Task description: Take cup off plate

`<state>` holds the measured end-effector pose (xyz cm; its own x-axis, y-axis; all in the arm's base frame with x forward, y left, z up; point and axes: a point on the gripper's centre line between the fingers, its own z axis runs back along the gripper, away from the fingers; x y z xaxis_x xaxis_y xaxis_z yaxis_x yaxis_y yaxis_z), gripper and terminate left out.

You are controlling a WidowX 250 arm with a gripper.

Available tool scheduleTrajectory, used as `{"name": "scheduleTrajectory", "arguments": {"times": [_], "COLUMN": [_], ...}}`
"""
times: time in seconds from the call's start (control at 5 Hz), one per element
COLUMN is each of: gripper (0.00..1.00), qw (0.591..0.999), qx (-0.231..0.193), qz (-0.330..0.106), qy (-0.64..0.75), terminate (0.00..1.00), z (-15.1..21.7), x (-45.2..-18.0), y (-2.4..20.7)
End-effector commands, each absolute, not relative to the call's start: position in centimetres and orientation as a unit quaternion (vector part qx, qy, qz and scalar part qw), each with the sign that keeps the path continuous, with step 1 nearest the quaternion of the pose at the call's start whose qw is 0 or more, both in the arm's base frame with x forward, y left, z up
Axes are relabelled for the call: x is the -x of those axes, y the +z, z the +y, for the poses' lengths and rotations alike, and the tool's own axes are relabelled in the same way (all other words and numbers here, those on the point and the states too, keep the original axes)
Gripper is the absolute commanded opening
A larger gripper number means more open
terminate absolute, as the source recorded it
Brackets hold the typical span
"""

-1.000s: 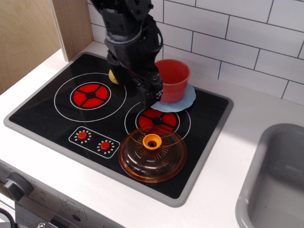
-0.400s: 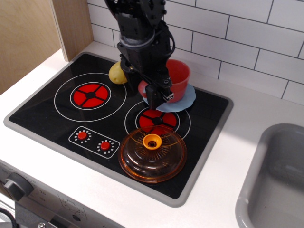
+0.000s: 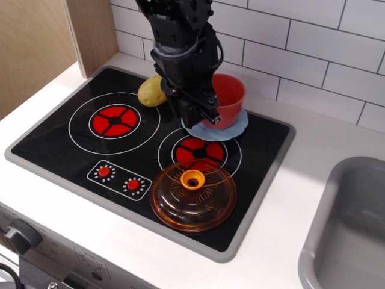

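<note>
The coral red-orange cup (image 3: 230,99) stands on the pale blue scalloped plate (image 3: 236,127) at the back right of the black toy hob. My gripper (image 3: 203,115) is down at the cup's left side, touching or nearly touching its wall. The dark fingers (image 3: 209,113) reach to the plate's left edge. The cup's loop handle is hidden behind the gripper. The cup leans slightly to the right. The gripper body hides the gap between the fingers, so I cannot tell whether they are closed on anything.
A transparent orange domed lid (image 3: 194,195) with a yellow knob lies on the hob's front, over the lower burner (image 3: 198,150). A yellow potato (image 3: 151,91) sits left of the gripper. A second burner (image 3: 114,119) is at left. A grey sink (image 3: 352,229) lies at right, and the tiled wall is behind.
The gripper has shifted right and closer against the cup. The handle that showed to the left of the fingers is now hidden, the cup has nudged slightly right, and more of the potato shows.
</note>
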<state>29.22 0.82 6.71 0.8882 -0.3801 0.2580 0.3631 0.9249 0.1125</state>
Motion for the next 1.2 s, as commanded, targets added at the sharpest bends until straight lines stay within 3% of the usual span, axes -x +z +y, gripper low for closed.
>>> {"name": "scheduleTrajectory", "arguments": {"times": [0.0,0.4,0.6,1.0], "gripper": [0.0,0.0,0.0,0.0], "qw": [0.964,0.971,0.977,0.988], "qx": [-0.015,0.025,0.017,0.01], "qz": [-0.196,-0.182,-0.169,-0.137], "qy": [-0.178,-0.155,-0.127,-0.067], "terminate": [0.0,0.0,0.0,0.0], "z": [1.5,4.3,6.5,10.5], "x": [-28.7,-25.2,-23.1,-21.1], "y": [9.7,12.0,12.6,11.6]}}
